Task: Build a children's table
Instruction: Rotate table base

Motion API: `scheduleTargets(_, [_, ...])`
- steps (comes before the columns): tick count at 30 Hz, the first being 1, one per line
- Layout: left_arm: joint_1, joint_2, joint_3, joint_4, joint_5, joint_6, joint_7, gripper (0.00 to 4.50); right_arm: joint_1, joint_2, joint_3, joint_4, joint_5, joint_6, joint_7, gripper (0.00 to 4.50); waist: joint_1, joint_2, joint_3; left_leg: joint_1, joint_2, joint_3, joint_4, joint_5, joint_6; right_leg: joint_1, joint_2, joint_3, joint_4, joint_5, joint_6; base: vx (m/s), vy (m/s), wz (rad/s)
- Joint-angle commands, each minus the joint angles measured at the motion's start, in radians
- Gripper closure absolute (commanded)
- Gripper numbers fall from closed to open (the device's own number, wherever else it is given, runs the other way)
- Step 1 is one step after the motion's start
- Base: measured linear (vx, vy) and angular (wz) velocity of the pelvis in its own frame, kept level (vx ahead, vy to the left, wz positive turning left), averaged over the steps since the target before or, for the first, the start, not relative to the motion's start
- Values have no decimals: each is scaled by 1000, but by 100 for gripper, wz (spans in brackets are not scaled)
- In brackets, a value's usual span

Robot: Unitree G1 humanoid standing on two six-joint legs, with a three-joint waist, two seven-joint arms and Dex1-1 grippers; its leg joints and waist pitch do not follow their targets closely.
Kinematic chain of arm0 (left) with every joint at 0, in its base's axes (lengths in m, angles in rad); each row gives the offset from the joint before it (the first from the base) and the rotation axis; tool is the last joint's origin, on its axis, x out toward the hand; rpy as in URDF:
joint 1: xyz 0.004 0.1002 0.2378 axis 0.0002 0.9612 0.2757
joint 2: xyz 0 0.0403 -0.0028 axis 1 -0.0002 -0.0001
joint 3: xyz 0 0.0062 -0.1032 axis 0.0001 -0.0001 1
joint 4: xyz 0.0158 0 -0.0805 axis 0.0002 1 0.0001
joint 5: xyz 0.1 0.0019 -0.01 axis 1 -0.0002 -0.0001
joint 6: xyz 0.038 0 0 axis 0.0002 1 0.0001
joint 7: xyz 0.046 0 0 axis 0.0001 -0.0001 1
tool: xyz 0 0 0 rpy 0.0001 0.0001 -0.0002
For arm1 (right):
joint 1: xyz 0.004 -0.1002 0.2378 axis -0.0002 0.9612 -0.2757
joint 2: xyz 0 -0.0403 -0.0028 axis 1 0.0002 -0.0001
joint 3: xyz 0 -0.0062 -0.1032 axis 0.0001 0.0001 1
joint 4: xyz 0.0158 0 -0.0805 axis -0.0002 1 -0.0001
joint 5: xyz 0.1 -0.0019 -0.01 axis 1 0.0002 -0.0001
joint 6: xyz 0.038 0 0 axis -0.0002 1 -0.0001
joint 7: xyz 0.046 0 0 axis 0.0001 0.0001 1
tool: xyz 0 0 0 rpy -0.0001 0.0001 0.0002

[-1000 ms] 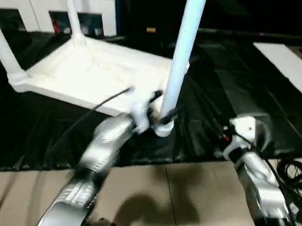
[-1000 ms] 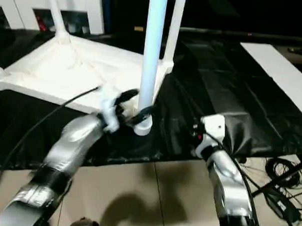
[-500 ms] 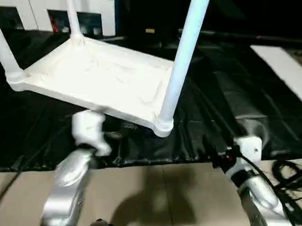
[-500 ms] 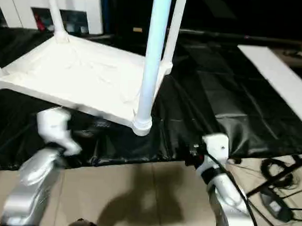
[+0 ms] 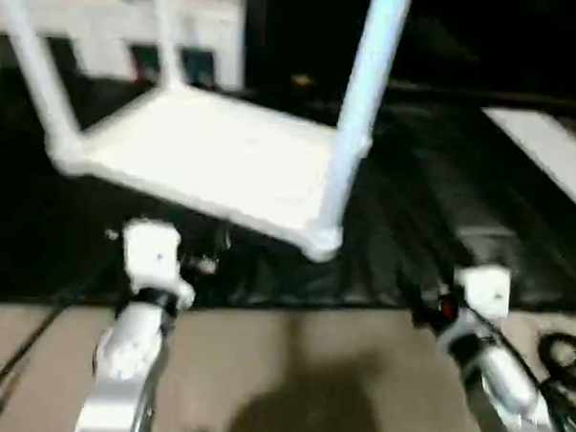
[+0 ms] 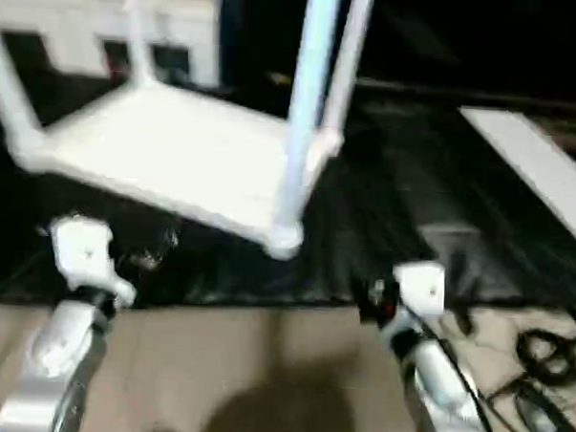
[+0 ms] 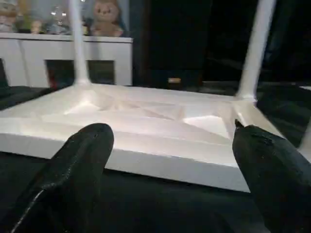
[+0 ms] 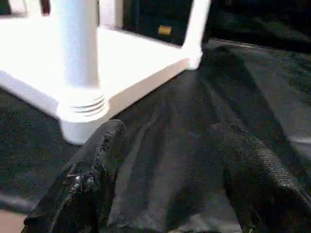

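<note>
Head views: lying upside down on a black sheet (image 5: 431, 232), the children's table (image 5: 223, 161), legs (image 5: 365, 105) standing up from its corner sockets; hanging near its front edge over tan floor (image 5: 291, 369), both silver arms.

Left wrist view: standing spread wide and empty, the left tool (image 7: 172, 160), facing the table's long side.

Right wrist view: gaping apart, the right tool (image 8: 170, 160), pinching nothing, just beside the near corner socket (image 8: 82, 114).

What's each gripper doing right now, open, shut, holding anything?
Left gripper: open, holding nothing.
Right gripper: open, holding nothing.
</note>
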Motion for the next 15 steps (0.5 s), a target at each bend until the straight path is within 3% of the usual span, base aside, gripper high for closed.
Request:
scheduleTargets(1, [-4, -1, -5, -19, 9, 31, 14, 3, -13, -5, -10, -12, -9, 0, -6, 135, -56, 27, -48, 70, 151, -94, -210, -531, 81, -39, -29, -41, -10, -69, -158, 0, 0, 0])
scheduleTargets(2, [-4, -1, -5, -20, 9, 31, 15, 3, -13, -5, -10, -11, -9, 0, -6, 135, -56, 27, -48, 70, 151, -94, -210, -531, 81, -39, -29, -41, -10, -69, -158, 0, 0, 0])
scheduleTargets(3, [-5, 0, -9, -23, 3, 36, 14, 3, -14, -6, -13, -9, -10, 0, -10, 135, -76, 23, -44, 47, 130, -72, -214, -521, 147, -21, -55, -48, -34, 31, -84, 0, 0, 0])
scheduleTargets(4, [-4, -1, -10, -25, 4, 39, 14, 3, -16, -8, -14, -8, -9, 1, -13, 135, -78, 15, -43, 35, 102, -50, -198, -518, 153, -7, -63, -37, -63, -14, -84, 0, 0, 0])
scheduleTargets(5, [-3, -3, -12, -25, 4, 40, 14, 3, -17, -10, -15, -7, -7, 1, -13, 135, -71, -6, -38, -1, 44, -5, -145, -470, 134, 31, -89, 1, -137, -290, -111, 89, -10, -2])
scheduleTargets(6, [-3, -5, -12, -24, 5, 41, 15, 3, -17, -12, -15, -6, -6, 2, -14, 135, -49, -20, -51, -34, 8, 5, -86, -261, 135, 94, -120, 59, -193, -549, -134, 89, -10, -2])
scheduleTargets(7, [-4, -7, -14, -23, 7, 42, 16, 3, -18, -12, -16, -7, -6, 3, -12, 135, -36, -22, -56, -59, 8, -9, -42, -109, 145, 122, -152, 95, -224, -640, -175, 127, -4, 2])
scheduleTargets(8, [-5, -7, -14, -21, 7, 42, 17, 3, -18, -12, -16, -8, -7, 4, -11, 135, -32, -21, -62, -67, 9, -13, -37, -60, 145, 136, -150, 100, -225, -605, -200, 138, 8, 10])
scheduleTargets(9, [-6, -8, -16, -21, 6, 42, 17, 3, -19, -12, -17, -8, -8, 4, -10, 135, -33, -13, -65, -75, 10, -17, -63, 12, 145, 142, -108, 78, -208, -453, -238, 138, 8, 10])
scheduleTargets(10, [-6, -7, -18, -21, 5, 45, 17, 3, -21, -12, -16, -9, -9, 6, -9, 135, -48, 1, -70, -34, 19, -19, -117, 37, 151, 103, -37, 28, -168, -260, -249, 152, 11, 21])
scheduleTargets(11, [-6, -7, -20, -22, 4, 46, 17, 3, -24, -13, -16, -7, -10, 6, -8, 135, -62, 15, -77, 19, 41, -41, -138, 39, 178, 58, -15, -1, -131, -162, -246, 189, 4, 22])
scheduleTargets(12, [-6, -8, -20, -23, 4, 48, 19, 3, -25, -15, -16, -7, -10, 7, -8, 135, -110, 29, -79, 106, 106, -136, -163, 55, 313, -48, -2, -42, -23, -53, -182, 189, 4, 22])
scheduleTargets(13, [-6, -10, -20, -25, 4, 49, 21, 3, -26, -16, -16, -7, -9, 8, -7, 135, -124, 4, -102, 146, 139, -171, -154, 94, 403, -81, -21, -43, 0, -30, -113, 215, -24, 16])
scheduleTargets(14, [-6, -12, -18, -26, 3, 49, 23, 3, -27, -17, -16, -8, -8, 10, -6, 135, -129, -1, -107, 166, 164, -200, -139, 211, 527, -144, -55, -35, 43, -20, 3, 195, -57, 2])
scheduleTargets(15, [-7, -14, -17, -27, 2, 50, 25, 3, -29, -19, -16, -8, -7, 11, -6, 135, -129, -8, -95, 111, 97, -155, -130, 272, 508, -133, -76, -19, 5, 68, 7, 195, -57, 2])
